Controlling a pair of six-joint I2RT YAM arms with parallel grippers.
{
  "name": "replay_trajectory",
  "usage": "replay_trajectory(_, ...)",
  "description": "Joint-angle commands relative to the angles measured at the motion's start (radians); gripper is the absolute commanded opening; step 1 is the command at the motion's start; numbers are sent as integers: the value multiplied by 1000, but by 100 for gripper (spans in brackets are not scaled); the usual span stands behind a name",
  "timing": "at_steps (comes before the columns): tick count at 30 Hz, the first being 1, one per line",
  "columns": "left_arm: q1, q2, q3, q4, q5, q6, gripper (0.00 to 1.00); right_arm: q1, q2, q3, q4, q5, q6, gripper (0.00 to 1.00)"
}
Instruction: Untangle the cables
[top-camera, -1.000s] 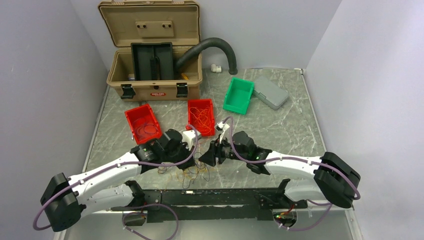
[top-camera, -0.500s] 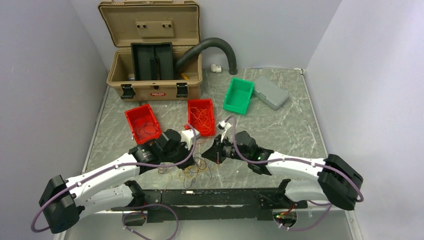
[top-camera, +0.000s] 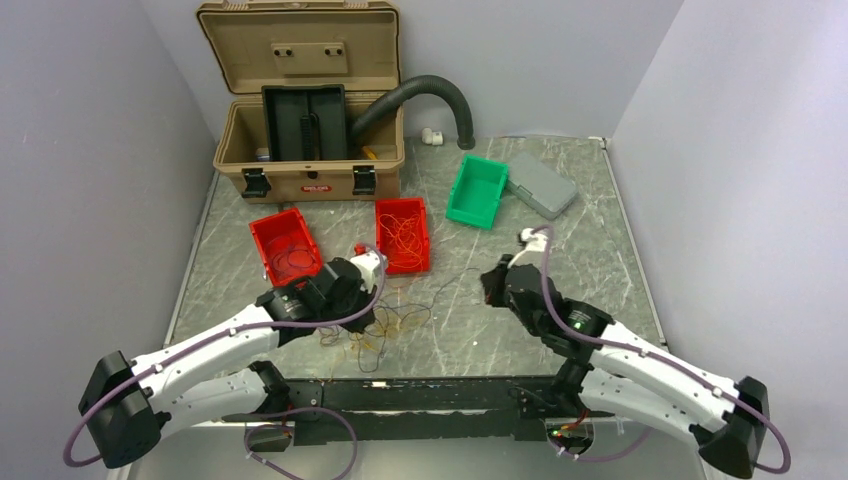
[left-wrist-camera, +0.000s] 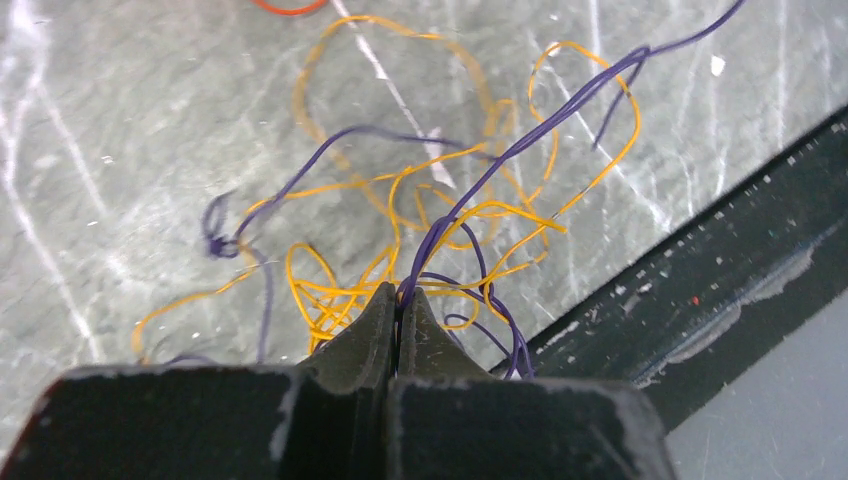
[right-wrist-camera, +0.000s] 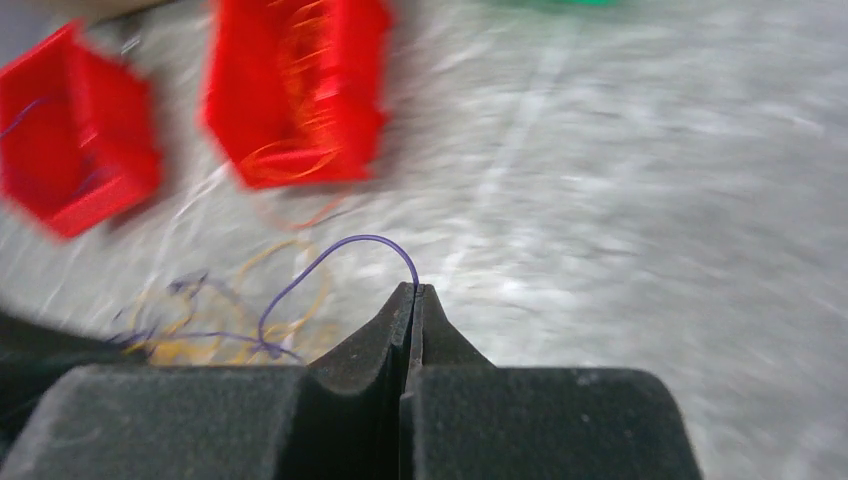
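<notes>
A tangle of thin yellow and dark purple cables (top-camera: 375, 330) lies on the grey table just ahead of the arm bases. My left gripper (top-camera: 372, 308) is low over it. In the left wrist view that gripper (left-wrist-camera: 400, 292) is shut on a purple cable (left-wrist-camera: 590, 85), with yellow loops (left-wrist-camera: 450, 215) crowding round the tips. My right gripper (top-camera: 492, 285) stands to the right of the tangle. In the right wrist view it (right-wrist-camera: 414, 288) is shut on the end of a purple cable (right-wrist-camera: 365, 238) that arcs back to the pile.
Two red bins (top-camera: 287, 247) (top-camera: 402, 233) holding thin wires sit behind the tangle. A green bin (top-camera: 476, 190) and a grey case (top-camera: 541, 184) are at the back right. An open tan toolbox (top-camera: 308, 120) with a black hose (top-camera: 420, 95) is at the back. A black rail (top-camera: 430, 395) runs along the near edge.
My right gripper shut on a purple strand beside the tangle, then moved right, drawing the strand out. My left gripper stayed shut at the tangle.
</notes>
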Motion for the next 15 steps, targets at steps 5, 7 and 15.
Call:
replay_trajectory(5,100,-56,38,-50,-40,-26,0,-151,-143,97,-530,423,309,0)
replay_trajectory(7,107,-47,43,-72,-48,-25,0,-188,-153,126,-584,454,334,0)
replay_trajectory(15,199,-151,108,-200,-203,-60,0,-241,-94,284,-981,713,678,0)
